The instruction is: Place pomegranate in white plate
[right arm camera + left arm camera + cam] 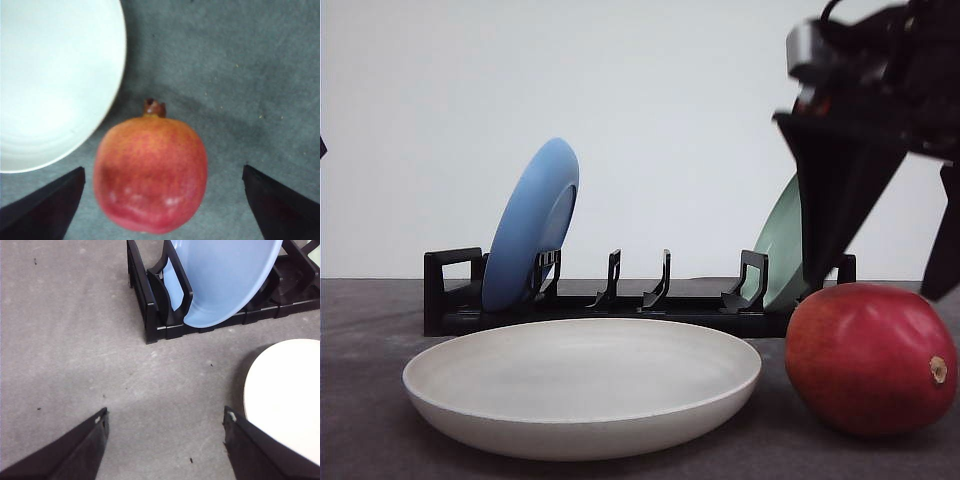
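Your pomegranate [870,358] sits on the worktop [360,400] just beside the white plate [582,385], on the plate's right in the front view, w/ its stem nub pointing sideways. The skin is smooth, glossy red and the body is rounded, so expect it to roll or squirt out if the fingers close off-centre or too high on the curve; aim for the widest part. The right gripper [162,200] hangs above it w/ fingers spread wide either side of the fruit, touching nothing yet as far as I can judge. Watch the plate rim: it's so near the fruit that the inner finger could clip it on the way down and shove the plate. Behind stands a black rack [620,300] w/ a blue plate [530,225] and a pale green plate [782,245] leaning in it; a high swing could knock the green one, which is close to the arm. The left gripper [165,422] is also spread, empty, over bare worktop near the rack, so keep it clear of the plate during transfer.
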